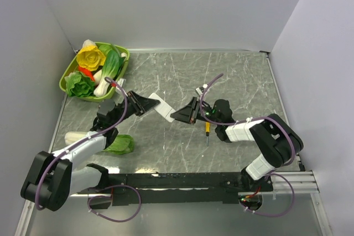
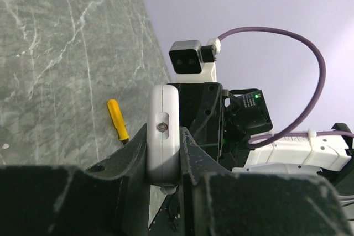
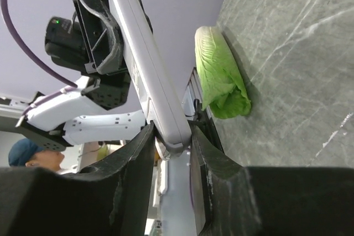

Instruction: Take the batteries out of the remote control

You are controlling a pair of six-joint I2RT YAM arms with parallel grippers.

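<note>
The grey marbled table [image 1: 232, 81] took up most of the view, walled in by pale panels. At its far left corner sat a green basket [image 1: 125, 52] heaped with toy vegetables. A leafy green vegetable [image 1: 120, 144] lay loose by the left arm's forearm, close but not blocking anything. A yellow-handled screwdriver [image 1: 207, 127] lay on the table just beside the right arm's wrist.

Then the main act: the remote control [image 1: 160, 106] hung above the middle of the table, bridging the two arms. The left gripper [image 1: 145, 103] was clamped on one end and the right gripper [image 1: 181, 115] pinched the other, fingers [image 3: 202, 153] pressed to both sides. It looked like a slim white bar with rounded ends. The end at the left wrist showed a small round recess [image 2: 162, 127].
</note>
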